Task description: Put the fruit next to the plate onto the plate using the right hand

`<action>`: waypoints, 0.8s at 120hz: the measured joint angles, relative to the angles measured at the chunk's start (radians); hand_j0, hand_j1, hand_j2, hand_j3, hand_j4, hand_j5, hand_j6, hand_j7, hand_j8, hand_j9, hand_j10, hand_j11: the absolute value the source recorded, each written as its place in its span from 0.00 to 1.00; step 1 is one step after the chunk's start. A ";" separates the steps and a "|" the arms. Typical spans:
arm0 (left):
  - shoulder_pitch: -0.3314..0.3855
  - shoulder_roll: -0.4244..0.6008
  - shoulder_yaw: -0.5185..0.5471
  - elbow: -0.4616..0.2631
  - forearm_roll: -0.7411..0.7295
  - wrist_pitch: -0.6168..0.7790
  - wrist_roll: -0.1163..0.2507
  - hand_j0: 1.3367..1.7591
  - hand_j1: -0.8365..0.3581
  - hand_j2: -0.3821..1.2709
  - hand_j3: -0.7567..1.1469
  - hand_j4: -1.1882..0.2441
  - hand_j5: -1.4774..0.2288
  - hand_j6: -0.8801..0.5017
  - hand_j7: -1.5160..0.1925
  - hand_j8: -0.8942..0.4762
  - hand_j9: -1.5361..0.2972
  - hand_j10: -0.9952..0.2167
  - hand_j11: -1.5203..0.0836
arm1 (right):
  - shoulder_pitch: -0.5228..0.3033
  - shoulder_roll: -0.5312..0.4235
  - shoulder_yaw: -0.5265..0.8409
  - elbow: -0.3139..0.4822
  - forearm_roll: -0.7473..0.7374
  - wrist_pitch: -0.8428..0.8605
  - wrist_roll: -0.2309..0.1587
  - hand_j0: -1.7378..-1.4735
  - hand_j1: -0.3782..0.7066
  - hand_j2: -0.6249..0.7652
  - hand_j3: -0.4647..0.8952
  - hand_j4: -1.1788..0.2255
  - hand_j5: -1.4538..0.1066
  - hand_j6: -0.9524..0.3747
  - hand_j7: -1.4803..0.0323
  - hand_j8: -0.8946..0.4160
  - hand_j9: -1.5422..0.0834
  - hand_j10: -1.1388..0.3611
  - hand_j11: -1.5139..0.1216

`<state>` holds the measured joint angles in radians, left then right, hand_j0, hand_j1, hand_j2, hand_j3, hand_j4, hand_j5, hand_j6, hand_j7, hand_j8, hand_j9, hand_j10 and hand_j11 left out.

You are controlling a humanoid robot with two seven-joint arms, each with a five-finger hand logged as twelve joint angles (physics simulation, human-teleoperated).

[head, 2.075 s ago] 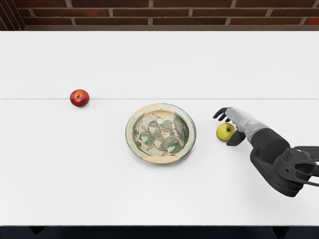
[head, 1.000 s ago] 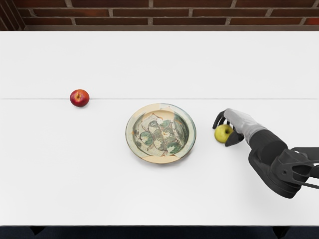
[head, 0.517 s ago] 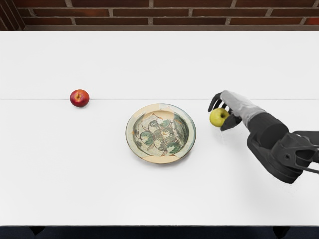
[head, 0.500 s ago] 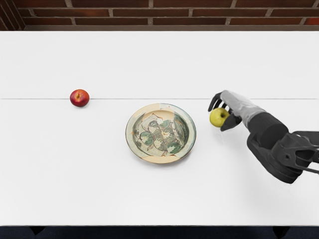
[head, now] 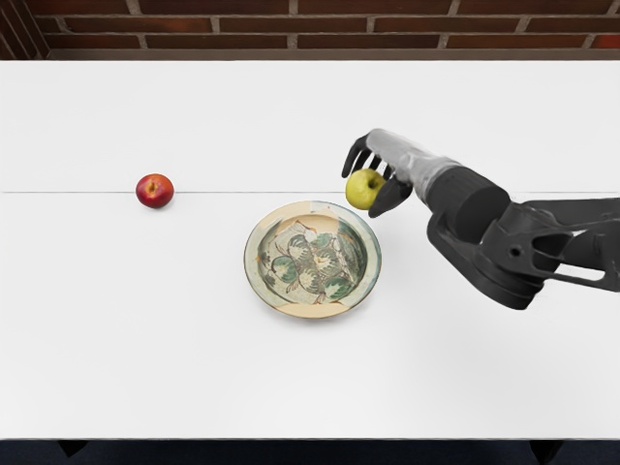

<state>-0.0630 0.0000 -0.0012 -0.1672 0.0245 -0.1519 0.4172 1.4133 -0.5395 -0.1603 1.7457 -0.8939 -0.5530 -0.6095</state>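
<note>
Your right hand [head: 371,177] is gripping the green apple [head: 363,189] with curled fingers, holding it above the plate's [head: 312,259] upper right rim, clear of the table [head: 310,368].

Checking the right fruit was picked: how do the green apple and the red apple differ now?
The green apple is yellow-green; the red apple is red. The green apple is held in the right hand near the plate's far rim; the red apple lies on the table, left of the plate. Both are round, similar in size.

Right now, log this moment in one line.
right hand: shut on green apple | green apple: near plate rim, not placed | red apple: on table
</note>
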 joint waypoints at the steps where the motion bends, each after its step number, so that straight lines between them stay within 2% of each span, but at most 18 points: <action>1: 0.000 0.000 0.000 0.000 0.000 0.000 0.000 0.76 0.98 0.23 0.40 0.82 0.86 0.63 0.88 0.65 0.83 0.81 0.94 | 0.002 0.003 0.000 0.000 0.002 0.000 0.000 0.30 0.54 0.58 0.34 0.40 0.35 0.36 0.42 0.32 0.39 0.35 0.37; 41: 0.015 0.000 0.000 0.000 0.000 0.000 0.000 0.76 0.98 0.23 0.40 0.82 0.86 0.63 0.88 0.65 0.83 0.81 0.94 | 0.026 0.131 0.010 -0.012 0.033 -0.006 0.000 0.30 0.57 0.60 0.34 0.40 0.33 0.38 0.41 0.34 0.39 0.34 0.36; 71: 0.022 0.000 0.000 0.000 0.000 0.000 0.000 0.76 0.98 0.23 0.40 0.82 0.86 0.63 0.88 0.65 0.83 0.81 0.94 | -0.022 0.179 0.009 -0.036 0.015 -0.011 0.000 0.31 0.53 0.57 0.34 0.39 0.33 0.37 0.40 0.34 0.37 0.34 0.35; 83: 0.022 0.000 -0.001 0.000 0.000 0.000 0.000 0.76 0.98 0.23 0.40 0.82 0.86 0.63 0.88 0.65 0.83 0.81 0.94 | -0.028 0.183 0.010 -0.039 0.015 -0.012 -0.001 0.31 0.34 0.52 0.34 0.56 0.56 0.50 0.62 0.47 0.59 0.50 0.57; 96: 0.022 0.000 0.000 0.000 0.000 0.000 0.000 0.76 0.98 0.23 0.40 0.82 0.86 0.63 0.88 0.65 0.83 0.81 0.94 | -0.027 0.184 0.012 -0.038 0.019 -0.011 -0.001 0.30 0.21 0.49 0.34 0.67 0.71 0.59 0.77 0.56 0.74 0.60 0.72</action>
<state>-0.0414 0.0000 -0.0016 -0.1672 0.0245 -0.1519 0.4172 1.3863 -0.3554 -0.1488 1.7072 -0.8751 -0.5641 -0.6107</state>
